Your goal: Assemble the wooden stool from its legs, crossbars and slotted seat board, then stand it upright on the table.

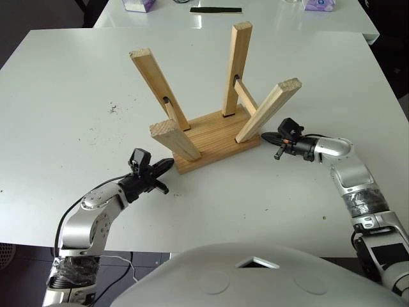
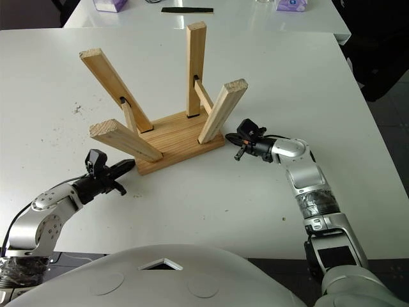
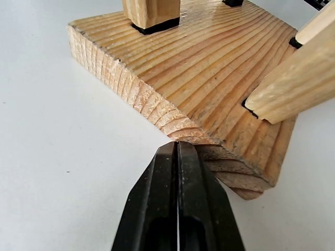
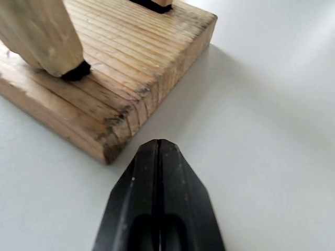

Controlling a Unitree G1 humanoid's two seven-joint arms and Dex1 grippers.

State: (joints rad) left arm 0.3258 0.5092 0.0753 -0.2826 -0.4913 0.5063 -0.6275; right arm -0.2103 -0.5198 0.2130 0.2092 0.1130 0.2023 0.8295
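Black left gripper point(image 1: 167, 165): jaws clenched, empty, just off near-left corner of pale wooden slotted seat board point(image 1: 214, 134), flat on white bench point(image 1: 77, 77), four legs point(image 1: 238, 64) up. Black right gripper point(image 1: 267, 136): jaws clenched, empty, beside board's right corner; long axis runs between them.

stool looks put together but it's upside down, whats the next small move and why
Probably open both end effectors to grip the seat's edges for a flip. The seat lies flat on the table with all four legs pointing up, so standing it upright is not yet done. The left end effector and right end effector sit shut by opposite corners, holding nothing.
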